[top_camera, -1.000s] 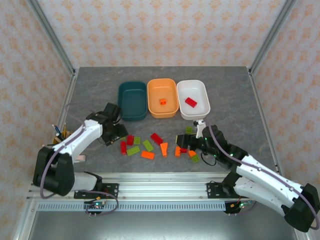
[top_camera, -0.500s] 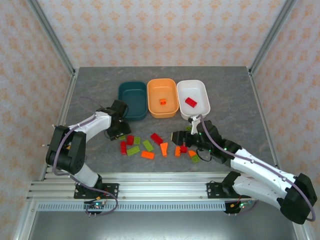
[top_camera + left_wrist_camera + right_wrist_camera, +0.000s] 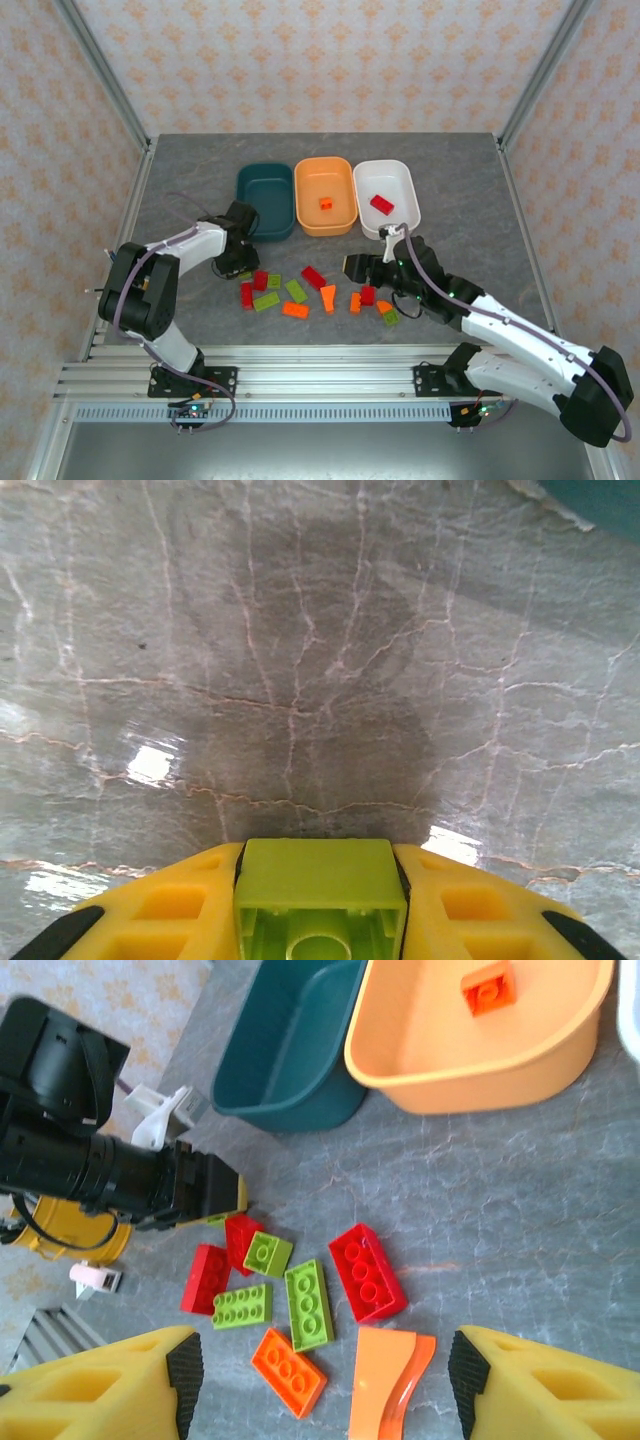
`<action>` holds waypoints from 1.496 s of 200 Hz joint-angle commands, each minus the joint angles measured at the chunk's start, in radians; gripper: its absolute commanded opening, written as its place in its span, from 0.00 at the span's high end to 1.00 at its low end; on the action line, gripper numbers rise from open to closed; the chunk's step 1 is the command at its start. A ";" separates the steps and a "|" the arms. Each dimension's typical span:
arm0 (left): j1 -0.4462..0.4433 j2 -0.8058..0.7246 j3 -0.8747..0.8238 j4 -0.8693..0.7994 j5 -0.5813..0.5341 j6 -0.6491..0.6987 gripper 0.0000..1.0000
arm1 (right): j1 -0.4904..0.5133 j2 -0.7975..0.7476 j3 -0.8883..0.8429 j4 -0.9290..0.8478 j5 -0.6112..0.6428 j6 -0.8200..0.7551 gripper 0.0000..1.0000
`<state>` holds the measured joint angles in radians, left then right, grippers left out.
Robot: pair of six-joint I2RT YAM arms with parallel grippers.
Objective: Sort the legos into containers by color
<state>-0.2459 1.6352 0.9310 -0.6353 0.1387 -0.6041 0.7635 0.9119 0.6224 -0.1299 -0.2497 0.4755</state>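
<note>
While the left gripper [image 3: 236, 262] pinches a yellow-green brick [image 3: 320, 880] just short of the dark teal tub [image 3: 265, 200] (empty, and nearer this arm), the right gripper [image 3: 325, 1365] hangs wide open over the loose legos, an orange wedge [image 3: 388, 1380] lying lengthwise between its fingers. The orange tub [image 3: 342, 185] holds one orange brick [image 3: 326, 203], the white tub [image 3: 398, 185] one red brick [image 3: 381, 204].

Three tubs [image 3: 265, 200] and about fifteen legos [image 3: 313, 277].

Right pincer [image 3: 325, 1370] spread over loose legos [image 3: 308, 1305]; orange brick [image 3: 488, 985] in orange tub [image 3: 450, 1070].
</note>
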 commanded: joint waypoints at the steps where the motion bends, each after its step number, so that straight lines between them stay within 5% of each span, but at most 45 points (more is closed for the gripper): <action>1: 0.004 -0.102 0.039 -0.065 -0.067 -0.004 0.73 | 0.006 -0.039 0.089 -0.029 0.122 0.001 0.32; 31: -0.007 -0.233 0.132 -0.202 -0.073 -0.014 0.74 | 0.003 -0.058 0.192 -0.020 0.270 -0.003 0.31; 61: -0.007 -0.245 0.291 -0.291 -0.070 0.004 0.74 | -0.010 0.008 0.283 -0.001 0.267 -0.003 0.30; 183: 0.016 0.569 1.025 -0.361 -0.041 0.064 0.70 | -0.185 0.423 0.536 -0.131 0.097 0.166 0.28; 232: 0.023 0.680 1.075 -0.374 -0.035 0.093 0.68 | -0.199 0.421 0.529 -0.225 0.126 0.157 0.28; 299: 0.021 0.632 1.106 -0.390 -0.030 0.090 0.44 | -0.199 0.427 0.611 -0.362 0.188 0.060 0.27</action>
<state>-0.2283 2.3268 1.9919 -0.9840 0.1223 -0.5220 0.5686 1.3399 1.1637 -0.4191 -0.1150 0.6018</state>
